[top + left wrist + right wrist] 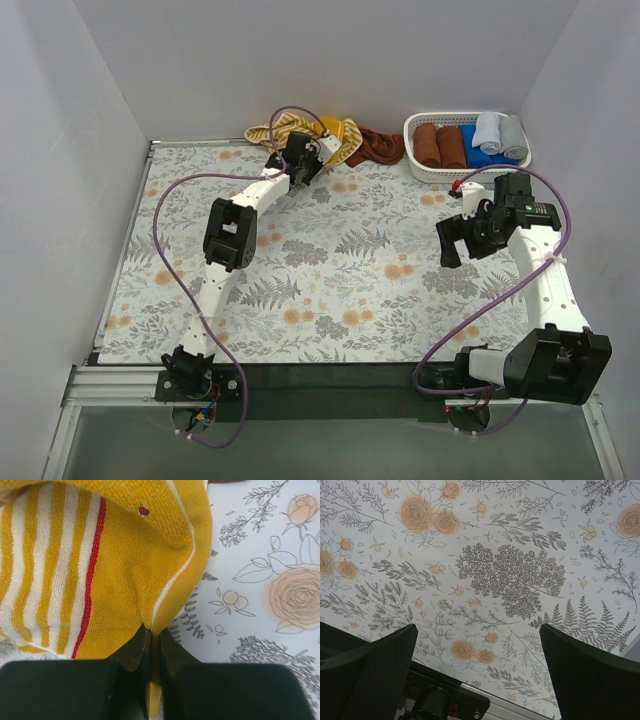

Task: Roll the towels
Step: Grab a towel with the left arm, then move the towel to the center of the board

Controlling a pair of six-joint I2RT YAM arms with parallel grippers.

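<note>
We judge the task to be at its very beginning. The white basket (413, 166) stands at the far right corner of the flowered cloth (350, 270), and it holds some finished rolls: two brown ones (440, 146) and, beside them, small blue and grey ones (497, 134). The two towels of the task are not rolled.

The yellow striped towel (125, 565) lies as a crumpled heap well to the left of the basket, against the far wall. The rust-brown towel (380, 148) is also a heap, between the yellow towel and the basket and just beside both.

The left gripper (151, 632) is clenched on a folded edge of the yellow towel; in the left wrist view a thin strip of yellow cloth passes between the two closed fingers. The right gripper (477, 630) hangs nearer to us than the basket, above bare cloth, with its fingers spread wide and nothing between them.

About direction: the yellow towel has no clear long axis now, because it is bunched. The heap spreads mostly sideways, along the wall towards the basket. In the left wrist view its white stripes and one red line run roughly towards the gripper. For the brown towel we cannot tell any axis.

What is left, in our opinion: to draw each towel out, to lay it flat, and to roll it.
</note>
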